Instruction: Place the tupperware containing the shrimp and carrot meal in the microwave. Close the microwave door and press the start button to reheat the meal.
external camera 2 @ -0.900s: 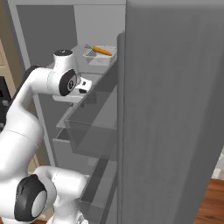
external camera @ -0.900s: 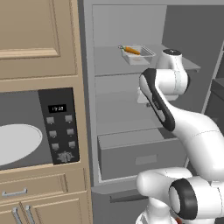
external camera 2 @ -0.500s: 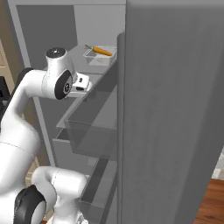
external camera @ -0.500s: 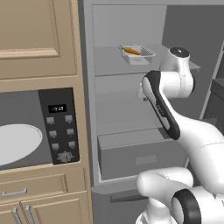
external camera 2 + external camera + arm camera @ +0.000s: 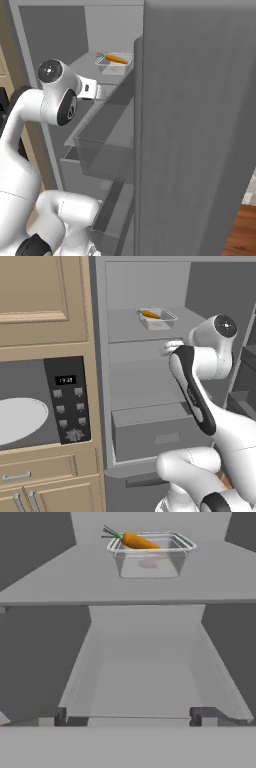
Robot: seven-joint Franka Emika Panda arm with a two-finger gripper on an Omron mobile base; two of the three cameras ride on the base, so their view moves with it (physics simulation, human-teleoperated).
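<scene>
At far left, the microwave (image 5: 45, 406) sits built into the wooden cabinetry, its white turntable plate (image 5: 20, 420) exposed beside the dark button panel (image 5: 69, 400). To its right, the tupperware (image 5: 157, 318) holding the shrimp and carrot meal (image 5: 140, 543) rests on the upper fridge shelf (image 5: 75, 579). The arm is raised with the wrist level, aimed into the fridge; the gripper (image 5: 130, 716) sits short of the shelf edge, below the container, jaws spread wide and empty.

tupperware (image 5: 150, 559): clear glossy plastic | fridge shelf (image 5: 75, 582): matt grey | cabinet (image 5: 40, 301): wood
</scene>
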